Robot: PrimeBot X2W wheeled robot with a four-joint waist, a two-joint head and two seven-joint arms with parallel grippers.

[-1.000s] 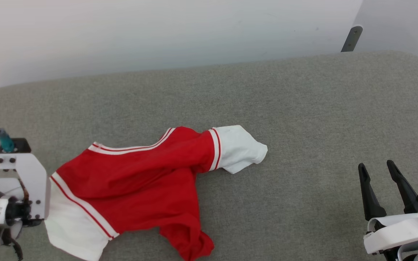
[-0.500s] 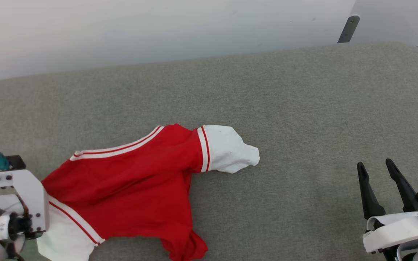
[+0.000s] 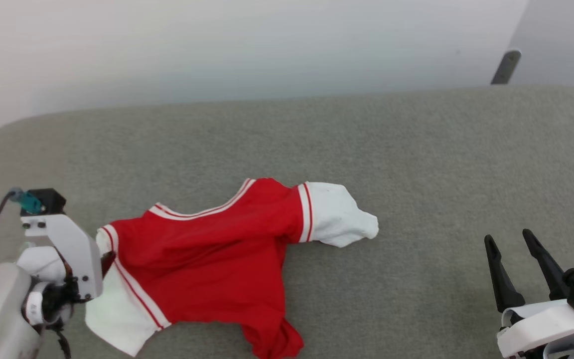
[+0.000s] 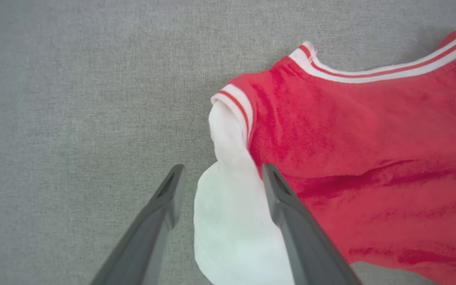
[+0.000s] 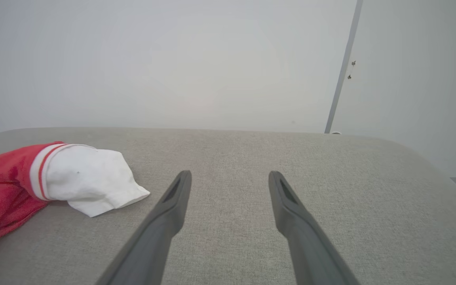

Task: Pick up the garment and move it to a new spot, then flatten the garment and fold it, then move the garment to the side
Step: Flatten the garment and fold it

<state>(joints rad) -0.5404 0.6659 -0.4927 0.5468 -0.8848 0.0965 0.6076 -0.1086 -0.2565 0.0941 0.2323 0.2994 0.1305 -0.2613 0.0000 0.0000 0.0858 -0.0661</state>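
Here's the grey fabric-covered surface, broad, with rounded far corners and its far edge against a white wall. The garment lies rumpled on its left half, red body spread and creased. One white sleeve points toward the middle of the surface, and the other sleeve lies toward the left end. The striped neck trim faces the far edge, and the hem is bunched on the near side.
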